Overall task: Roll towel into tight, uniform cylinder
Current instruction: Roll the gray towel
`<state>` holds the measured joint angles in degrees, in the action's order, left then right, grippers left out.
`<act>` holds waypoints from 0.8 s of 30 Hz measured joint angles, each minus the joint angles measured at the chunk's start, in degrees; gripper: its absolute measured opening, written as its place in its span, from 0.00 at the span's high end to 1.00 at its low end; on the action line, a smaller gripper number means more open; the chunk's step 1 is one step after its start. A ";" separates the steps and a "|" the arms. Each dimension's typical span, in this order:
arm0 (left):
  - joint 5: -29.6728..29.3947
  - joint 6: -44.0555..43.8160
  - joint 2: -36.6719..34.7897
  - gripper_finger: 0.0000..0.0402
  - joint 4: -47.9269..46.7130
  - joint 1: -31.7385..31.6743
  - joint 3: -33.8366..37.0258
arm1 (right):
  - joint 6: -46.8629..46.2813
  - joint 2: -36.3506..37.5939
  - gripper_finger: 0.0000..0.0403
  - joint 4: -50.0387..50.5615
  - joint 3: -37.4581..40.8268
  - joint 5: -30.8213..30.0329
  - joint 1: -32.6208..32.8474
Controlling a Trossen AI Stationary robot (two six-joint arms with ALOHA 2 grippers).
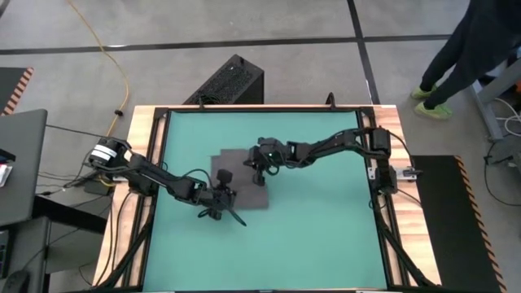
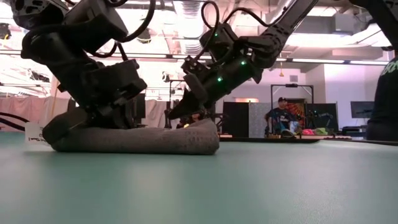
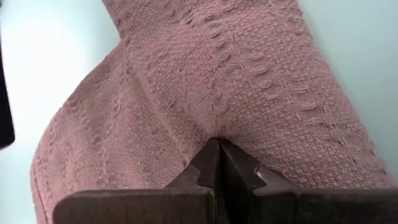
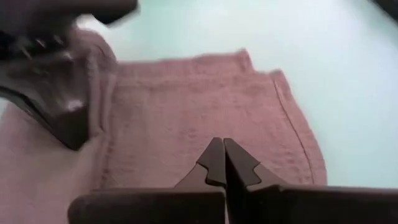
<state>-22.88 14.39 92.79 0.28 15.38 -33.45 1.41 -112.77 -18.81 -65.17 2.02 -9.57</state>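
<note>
The dark grey towel [image 1: 248, 185] lies on the teal mat [image 1: 326, 236] near the table's middle. In the low view the towel [image 2: 149, 140] lies low, with one end humped up under my left arm. My left gripper [image 1: 221, 198] is shut at the towel's near left part and also shows in the left wrist view [image 3: 219, 144]. My right gripper [image 1: 259, 172] is shut, slanting down over the towel's far part [image 4: 199, 106]; its tips [image 4: 222, 144] stand clear above the cloth. The white tag shows at the towel's left end in the low view. My left gripper has its shut fingertips on the towel's top surface [image 3: 217, 127], coming from above. Creases in the cloth run together at the tips, as of a small pucker pinched between them. The towel lies on the mat, humped up around the fingers. My right gripper: its shut tips do not touch the towel.
The mat has free room toward the near and right edges. A black box [image 1: 232, 81] stands on the floor behind the table. A person [image 1: 460, 57] stands at the far right, and another person [image 2: 280, 118] sits in the room behind.
</note>
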 joint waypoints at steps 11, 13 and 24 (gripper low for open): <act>8.56 5.59 0.09 1.00 4.92 1.42 0.09 | -5.64 0.09 0.98 12.43 0.05 -2.04 3.90; 9.64 4.13 0.09 1.00 5.55 2.09 0.10 | -6.18 0.77 0.98 13.88 0.05 -4.76 5.64; 9.46 1.81 0.11 1.00 5.97 3.80 0.09 | -8.46 14.77 0.94 30.63 -0.02 -15.44 20.43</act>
<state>-13.41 16.20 92.90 6.26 19.18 -33.36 -7.05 -98.00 11.81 -65.19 -13.41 10.86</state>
